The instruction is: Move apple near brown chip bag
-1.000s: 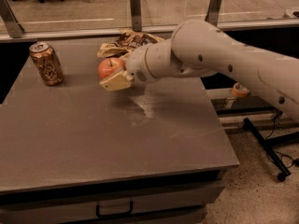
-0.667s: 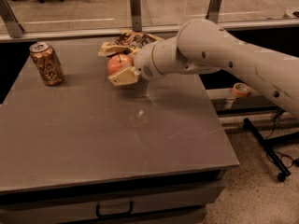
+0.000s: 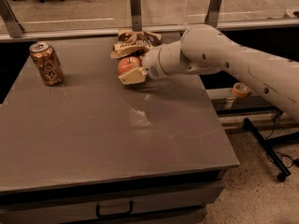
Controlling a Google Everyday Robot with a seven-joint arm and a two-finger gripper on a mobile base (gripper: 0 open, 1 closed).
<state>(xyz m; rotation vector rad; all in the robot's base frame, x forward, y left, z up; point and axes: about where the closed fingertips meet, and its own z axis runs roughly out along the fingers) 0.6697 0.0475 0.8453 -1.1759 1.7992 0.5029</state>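
The red-orange apple [image 3: 128, 64] sits in my gripper [image 3: 131, 71], whose cream fingers are opening around it low over the grey table [image 3: 107, 134]. The apple is right in front of the brown chip bag [image 3: 136, 40], a wrinkly brown and yellow foil bag lying at the table's far edge, and nearly touches it. My white arm [image 3: 219, 59] reaches in from the right.
An orange-brown soda can [image 3: 46, 63] stands upright at the table's far left. A glass barrier with metal posts [image 3: 135, 6] runs behind the table. A tape roll [image 3: 240, 89] and a wheeled stand base [image 3: 268, 146] are on the right beyond the table edge.
My gripper has carried the apple toward the far edge and down, from the table's middle-left to just in front of the chip bag.
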